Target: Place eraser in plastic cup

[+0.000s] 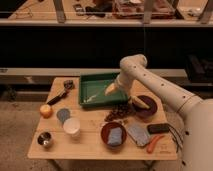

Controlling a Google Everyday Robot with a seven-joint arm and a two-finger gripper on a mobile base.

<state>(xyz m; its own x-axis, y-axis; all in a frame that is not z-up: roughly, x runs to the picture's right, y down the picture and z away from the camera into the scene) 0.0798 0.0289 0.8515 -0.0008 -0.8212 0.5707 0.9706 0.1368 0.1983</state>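
- My hand (pixel 110 90) hangs wide and empty over the green tray (pixel 93 76).
- The eraser (pixel 159 128) lies untouched on the bench (pixel 90 146), near the orange piece (pixel 154 144); the plastic cup (pixel 72 126) stands well apart.
- Grasp, carry, drop: all left, I judge.

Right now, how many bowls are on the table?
2. A red bowl at the front middle; a dark bowl on the right, behind the eraser. The gripper hangs over the green tray. The arm may hide more.
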